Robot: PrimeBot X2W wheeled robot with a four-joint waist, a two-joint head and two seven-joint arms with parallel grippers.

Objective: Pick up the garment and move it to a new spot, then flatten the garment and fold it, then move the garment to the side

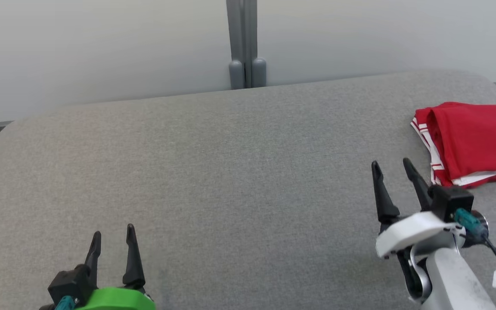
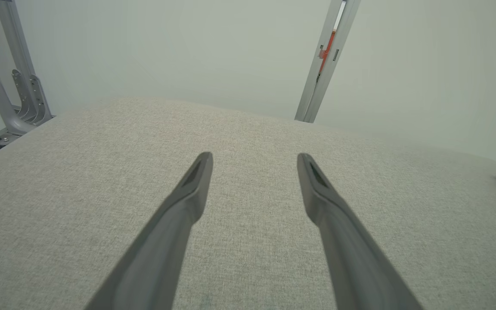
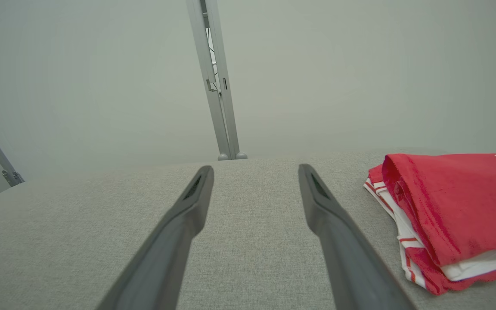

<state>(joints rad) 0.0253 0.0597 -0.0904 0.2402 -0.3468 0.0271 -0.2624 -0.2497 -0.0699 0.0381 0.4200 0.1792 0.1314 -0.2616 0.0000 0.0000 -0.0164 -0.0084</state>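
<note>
the folded red jersey with white trim [image 1: 472,137] lies near the rounded far-right corner of the grey fabric-covered table [image 1: 230,172], just beside the right gripper [image 1: 391,162], jaws wide, holding nothing; the left gripper [image 1: 113,230], equally spread, sits near the front edge; open fabric stretches between them

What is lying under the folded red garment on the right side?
The red garment rests on the grey fabric surface. At its near edge, white and striped layers peek out below the red top layer. Whatever lies between the folds is covered.
</note>
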